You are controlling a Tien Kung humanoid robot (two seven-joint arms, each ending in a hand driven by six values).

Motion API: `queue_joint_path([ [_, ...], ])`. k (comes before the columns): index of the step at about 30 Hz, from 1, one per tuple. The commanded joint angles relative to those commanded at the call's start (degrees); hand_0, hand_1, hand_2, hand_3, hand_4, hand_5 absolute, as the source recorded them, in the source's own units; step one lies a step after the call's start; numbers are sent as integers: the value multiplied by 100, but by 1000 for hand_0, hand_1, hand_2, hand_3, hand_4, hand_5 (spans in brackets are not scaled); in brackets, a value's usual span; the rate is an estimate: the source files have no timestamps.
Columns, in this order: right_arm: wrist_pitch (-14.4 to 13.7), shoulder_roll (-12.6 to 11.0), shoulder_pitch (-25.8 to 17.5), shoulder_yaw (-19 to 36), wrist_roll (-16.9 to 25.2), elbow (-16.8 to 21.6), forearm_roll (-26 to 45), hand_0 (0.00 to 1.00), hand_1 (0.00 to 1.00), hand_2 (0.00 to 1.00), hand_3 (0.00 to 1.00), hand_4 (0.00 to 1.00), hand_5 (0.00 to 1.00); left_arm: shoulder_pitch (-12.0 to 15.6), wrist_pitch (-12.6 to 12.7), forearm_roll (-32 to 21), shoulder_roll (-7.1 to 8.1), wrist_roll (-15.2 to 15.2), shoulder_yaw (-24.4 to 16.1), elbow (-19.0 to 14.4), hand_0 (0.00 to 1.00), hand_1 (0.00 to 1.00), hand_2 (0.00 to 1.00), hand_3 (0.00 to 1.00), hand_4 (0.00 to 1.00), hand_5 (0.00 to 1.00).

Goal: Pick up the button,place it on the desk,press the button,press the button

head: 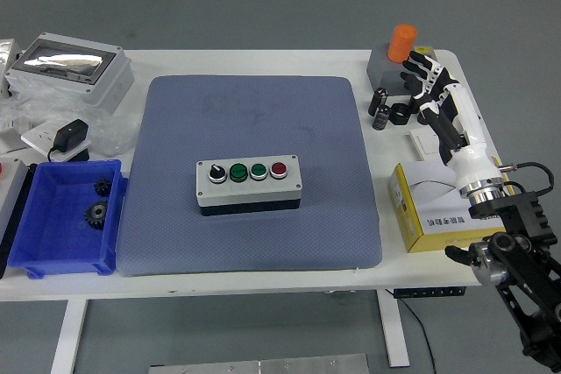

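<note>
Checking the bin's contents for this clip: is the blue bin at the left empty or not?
Not empty. The blue bin holds two dark gears, near its right wall; the rest of its floor shows bare.

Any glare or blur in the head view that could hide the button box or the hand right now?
Head view: even, soft lighting; button box sharp on the grey mat, its four controls distinct. Glare only on the clear-lidded box at far left. Right hand is in focus, with no motion blur.
</note>
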Motion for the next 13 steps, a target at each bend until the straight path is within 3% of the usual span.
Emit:
queue_joint_path([
  [5,71,-29,-69,96,11,62,118,879,841,857,858,949,922,-3,-16,8,4,39,4,-2,664,619,619,734,935,639],
  [6,82,-39,-74,100,12,76,133,876,839,849,849,963,998,-1,-22,8,1,52,5,-4,664,619,619,737,936,640],
  [13,157,-68,-90,134,34,131,206,876,839,849,849,963,998,21,-57,-3,-31,123,18,-13,664,619,619,737,936,640],
])
